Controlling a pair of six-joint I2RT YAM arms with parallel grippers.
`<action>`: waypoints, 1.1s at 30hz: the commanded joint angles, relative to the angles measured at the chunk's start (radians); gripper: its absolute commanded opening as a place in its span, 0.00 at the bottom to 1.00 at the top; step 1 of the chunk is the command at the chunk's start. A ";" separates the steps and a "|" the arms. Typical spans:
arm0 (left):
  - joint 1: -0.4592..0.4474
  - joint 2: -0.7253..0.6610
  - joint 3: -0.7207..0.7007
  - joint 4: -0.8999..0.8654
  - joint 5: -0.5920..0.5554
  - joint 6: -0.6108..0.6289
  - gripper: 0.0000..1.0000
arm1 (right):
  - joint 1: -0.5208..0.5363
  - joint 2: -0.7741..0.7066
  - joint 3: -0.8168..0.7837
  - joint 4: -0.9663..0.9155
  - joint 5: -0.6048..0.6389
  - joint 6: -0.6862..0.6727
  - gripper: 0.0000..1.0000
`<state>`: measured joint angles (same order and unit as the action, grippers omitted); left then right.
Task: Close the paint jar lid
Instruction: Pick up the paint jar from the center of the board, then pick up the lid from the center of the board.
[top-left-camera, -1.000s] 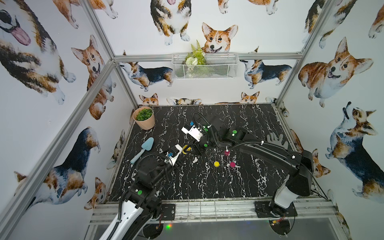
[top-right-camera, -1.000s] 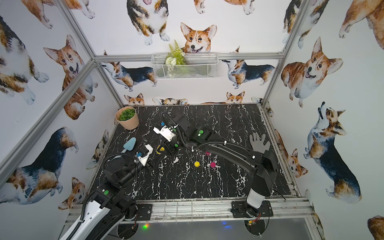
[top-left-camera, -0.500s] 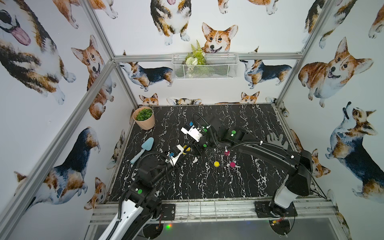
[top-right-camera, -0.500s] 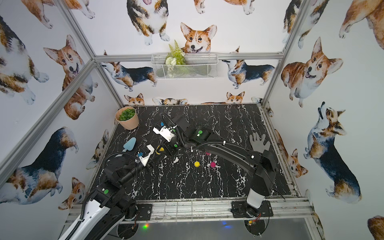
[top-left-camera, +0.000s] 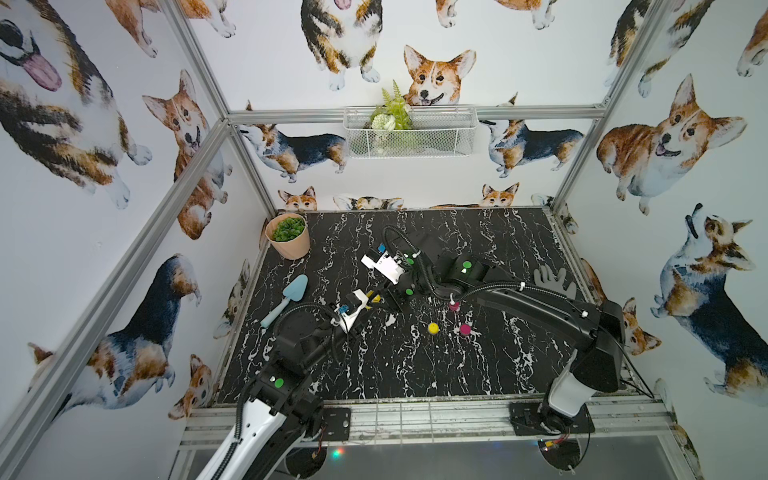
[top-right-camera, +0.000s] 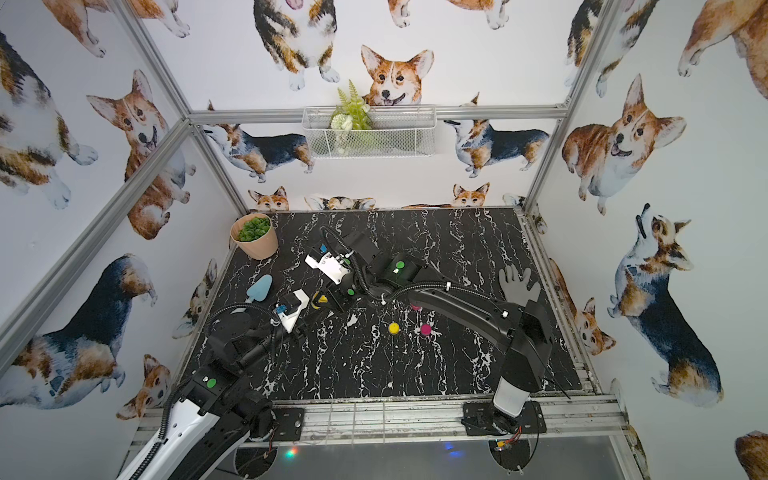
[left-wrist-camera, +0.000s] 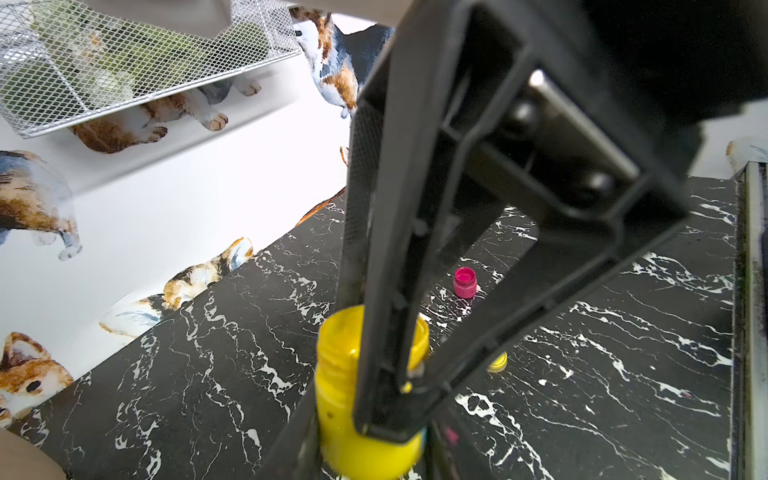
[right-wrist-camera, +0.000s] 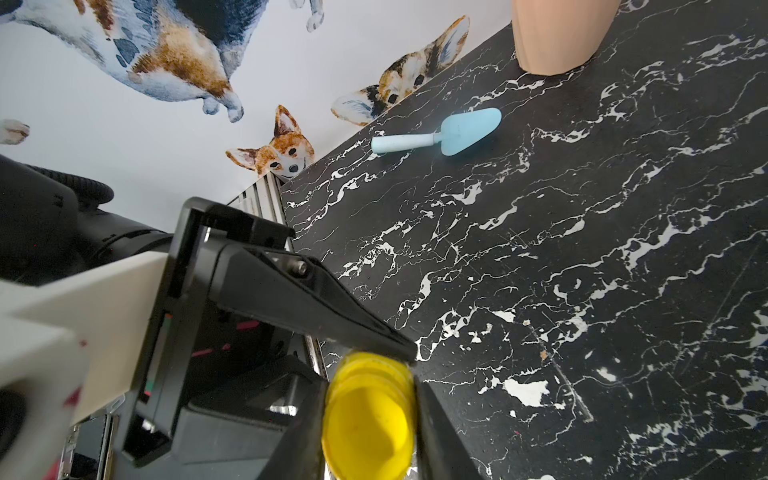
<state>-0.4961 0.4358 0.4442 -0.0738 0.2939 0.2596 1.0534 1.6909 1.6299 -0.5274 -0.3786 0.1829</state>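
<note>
The yellow paint jar (top-left-camera: 375, 297) (top-right-camera: 320, 299) hangs just above the black table between my two grippers. My left gripper (top-left-camera: 368, 306) (left-wrist-camera: 370, 453) comes from the front left and is shut on the jar (left-wrist-camera: 338, 399) near its base. The jar's threaded mouth is bare. My right gripper (top-left-camera: 385, 296) (right-wrist-camera: 368, 434) reaches in from the right and is shut on the jar (right-wrist-camera: 368, 415) too, with a finger on each side. One right finger (left-wrist-camera: 386, 332) lies across the jar in the left wrist view. The yellow lid (top-left-camera: 433, 328) (left-wrist-camera: 497, 361) lies on the table to the right.
An open pink paint jar and a pink lid are near the yellow lid. A light blue trowel (top-left-camera: 286, 298) lies at the left and a potted plant (top-left-camera: 289, 237) stands at the back left. A grey glove (top-left-camera: 552, 280) lies at the right edge.
My left gripper's jaws have closed onto the yellow jar. The right gripper and the jar have stayed where they were.
</note>
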 joint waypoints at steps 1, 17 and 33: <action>0.000 -0.006 0.004 0.023 0.021 0.015 0.33 | 0.003 -0.003 0.008 0.020 0.000 0.004 0.45; 0.001 0.003 0.015 -0.019 0.010 0.024 0.33 | -0.019 -0.222 -0.166 0.046 0.224 -0.019 0.75; -0.003 -0.197 0.019 -0.049 0.033 0.024 0.34 | -0.064 -0.235 -0.693 0.118 0.565 0.073 0.73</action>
<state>-0.4973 0.2607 0.4652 -0.1322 0.3092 0.2695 0.9951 1.4067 0.9287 -0.4648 0.1326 0.2207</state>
